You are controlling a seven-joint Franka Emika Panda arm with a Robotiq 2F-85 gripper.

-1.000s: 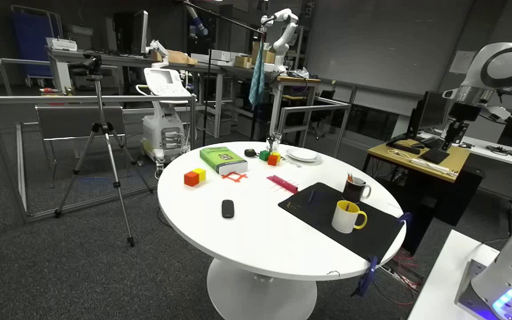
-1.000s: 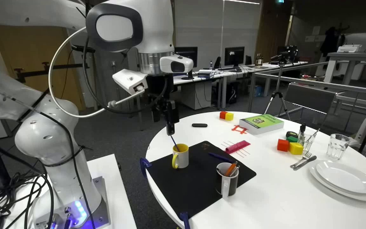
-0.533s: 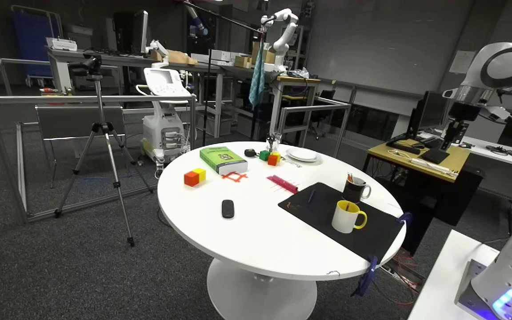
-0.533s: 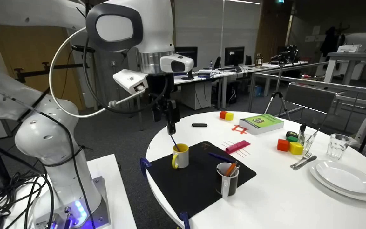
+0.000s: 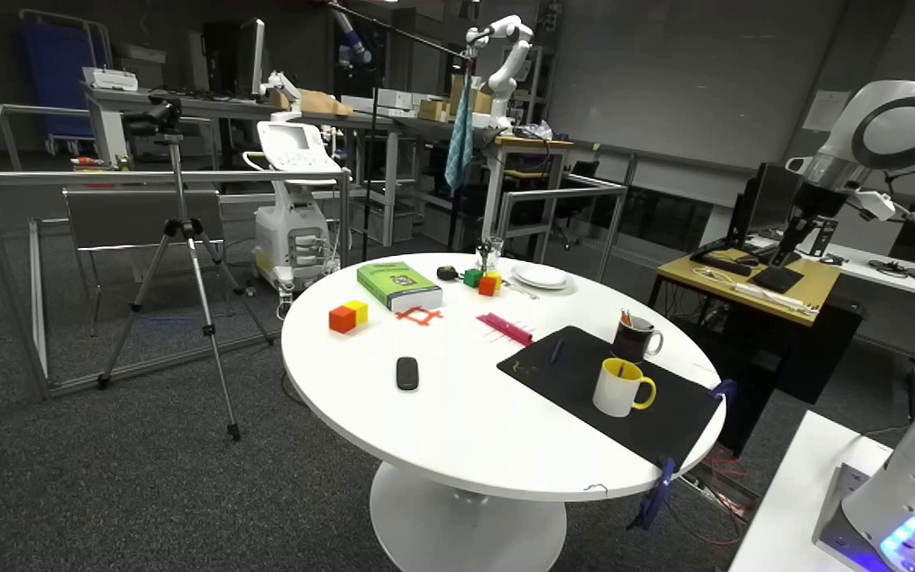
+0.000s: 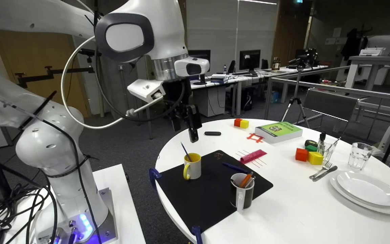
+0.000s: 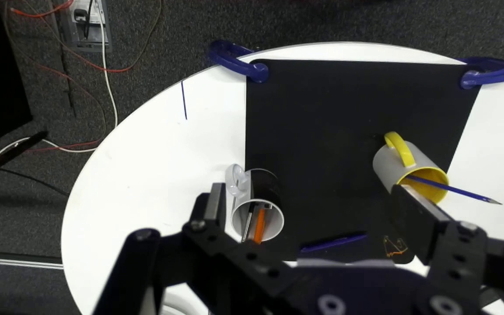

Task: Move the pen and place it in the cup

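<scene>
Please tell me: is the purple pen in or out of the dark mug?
Out: the purple pen lies flat on the black mat, apart from the dark mug.

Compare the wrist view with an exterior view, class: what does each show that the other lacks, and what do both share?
Of these two, only the wrist view shows a blue line on the table. Only in an exterior view do the green book, the tripod and the robot base appear. Both show the dark mug, the yellow-handled mug, the blue pen on the black mat, and the end effector.
</scene>
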